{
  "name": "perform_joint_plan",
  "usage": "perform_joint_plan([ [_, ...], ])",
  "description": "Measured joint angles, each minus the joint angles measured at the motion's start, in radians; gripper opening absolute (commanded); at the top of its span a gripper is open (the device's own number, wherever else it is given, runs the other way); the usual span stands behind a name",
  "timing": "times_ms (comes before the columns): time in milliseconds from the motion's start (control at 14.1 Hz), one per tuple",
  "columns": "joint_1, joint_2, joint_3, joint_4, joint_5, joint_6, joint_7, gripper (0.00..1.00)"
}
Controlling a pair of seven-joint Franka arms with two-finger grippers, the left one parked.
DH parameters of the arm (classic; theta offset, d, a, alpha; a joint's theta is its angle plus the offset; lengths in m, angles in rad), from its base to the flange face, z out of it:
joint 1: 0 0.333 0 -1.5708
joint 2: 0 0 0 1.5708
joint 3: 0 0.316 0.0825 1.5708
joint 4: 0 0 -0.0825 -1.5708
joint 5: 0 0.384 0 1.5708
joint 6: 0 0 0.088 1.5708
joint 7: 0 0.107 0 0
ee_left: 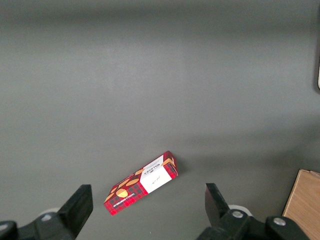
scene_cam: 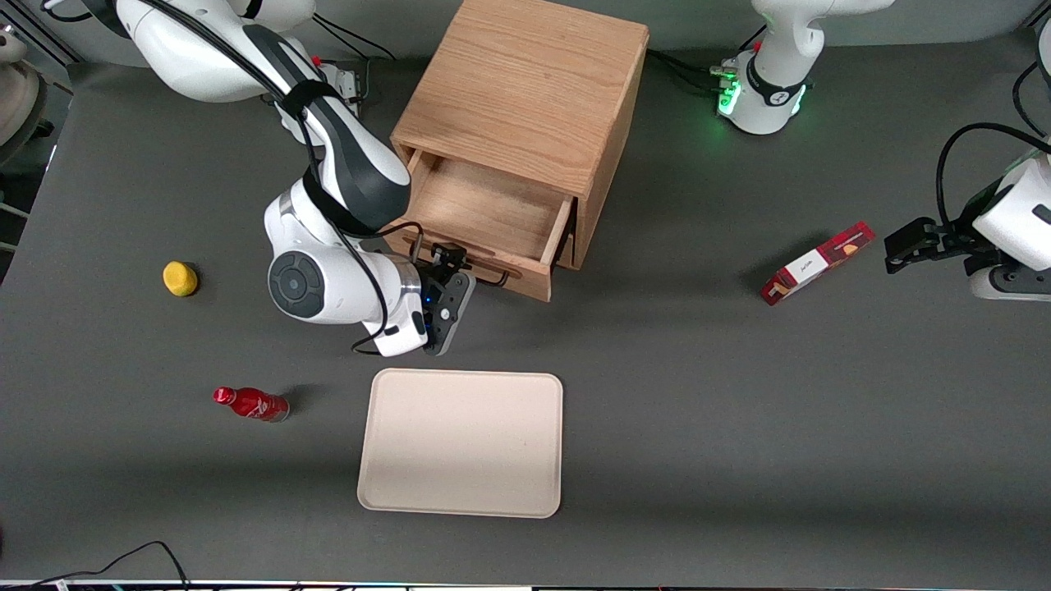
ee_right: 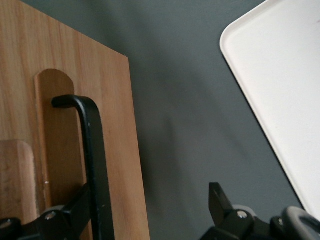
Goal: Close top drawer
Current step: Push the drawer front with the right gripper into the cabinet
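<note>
just in front of the pulled-out top drawer [scene_cam: 493, 215] of the wooden cabinet [scene_cam: 525, 90], the gripper [scene_cam: 456, 289] hovers with its fingers [ee_right: 75, 212] spread wide, holding nothing. one finger sits beside the drawer's black handle [ee_right: 92, 160]. nearer the camera than the gripper lies a pale tray [scene_cam: 461, 443].

Even overhead light, soft shadows under objects, wrist views slightly blurred

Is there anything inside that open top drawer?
The top drawer shows only bare wood. The cabinet covers its back part. The gripper is at its front, fingers open by the handle.
</note>
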Motion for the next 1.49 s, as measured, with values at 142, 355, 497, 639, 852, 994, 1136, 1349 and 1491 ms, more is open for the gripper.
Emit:
perform_joint_plan([
  [142, 0.000, -0.029, 0.010, -0.047, 0.016, 0.019, 0.009, 1.00],
  [355, -0.001, -0.085, 0.028, -0.137, 0.034, 0.074, 0.015, 1.00],
  [497, -0.001, -0.116, 0.044, -0.186, 0.053, 0.097, 0.018, 1.00],
  [639, -0.001, -0.141, 0.057, -0.233, 0.065, 0.124, 0.026, 1.00],
  [852, -0.001, -0.175, 0.083, -0.298, 0.069, 0.167, 0.038, 1.00],
  [994, -0.001, -0.194, 0.095, -0.325, 0.091, 0.175, 0.047, 1.00],
  [1136, -0.001, -0.208, 0.099, -0.340, 0.103, 0.177, 0.049, 1.00],
  [1349, -0.002, -0.226, 0.099, -0.352, 0.114, 0.183, 0.051, 1.00],
  [1491, -0.002, -0.233, 0.100, -0.358, 0.141, 0.185, 0.051, 1.00],
])
